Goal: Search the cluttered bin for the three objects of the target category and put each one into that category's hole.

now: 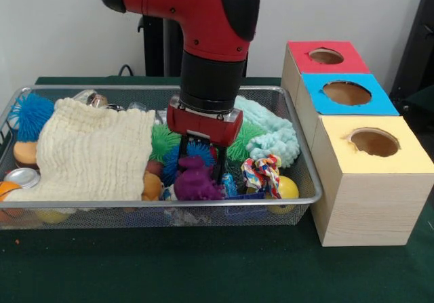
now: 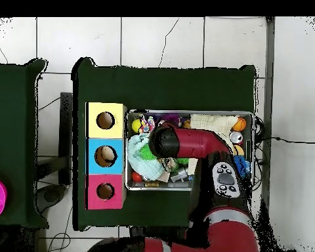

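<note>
The silver wire-mesh bin lies on the green table, packed with toys and cloths; it also shows in the overhead view. My gripper is lowered into the bin's middle, its fingers standing apart on either side of the top of a purple rubbery toy, in front of a blue spiky ball. Three wooden boxes with holes stand beside the bin: red-topped, blue-topped and yellow-topped. In the overhead view my arm hides the gripper.
In the bin: a cream knitted cloth, a mint fuzzy cloth, a green spiky ball, a blue spiky ball, a multicoloured rope knot, a yellow ball, an orange ball, a can.
</note>
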Tool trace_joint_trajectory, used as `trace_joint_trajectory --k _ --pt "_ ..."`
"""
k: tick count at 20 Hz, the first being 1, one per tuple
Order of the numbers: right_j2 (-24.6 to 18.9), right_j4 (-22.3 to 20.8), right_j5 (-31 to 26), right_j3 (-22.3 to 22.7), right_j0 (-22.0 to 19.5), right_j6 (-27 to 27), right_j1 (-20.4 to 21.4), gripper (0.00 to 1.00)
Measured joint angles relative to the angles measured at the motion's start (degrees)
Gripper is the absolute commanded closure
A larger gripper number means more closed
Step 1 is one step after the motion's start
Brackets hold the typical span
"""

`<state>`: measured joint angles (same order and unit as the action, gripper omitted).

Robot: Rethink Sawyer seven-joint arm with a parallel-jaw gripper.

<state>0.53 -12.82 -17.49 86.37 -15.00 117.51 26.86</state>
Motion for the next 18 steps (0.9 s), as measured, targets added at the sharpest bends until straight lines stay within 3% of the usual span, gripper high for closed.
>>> trace_joint_trajectory --k 8,12,18 --pt "-2.59 -0.41 -2.07 0.37 -1.34 0.00 2.66 0.00" --pt "-3.78 -0.42 -7.20 0.65 -1.30 0.00 6.75 0.00" --pt "-4.05 -0.43 -9.45 0.66 -1.30 0.00 9.92 0.00"
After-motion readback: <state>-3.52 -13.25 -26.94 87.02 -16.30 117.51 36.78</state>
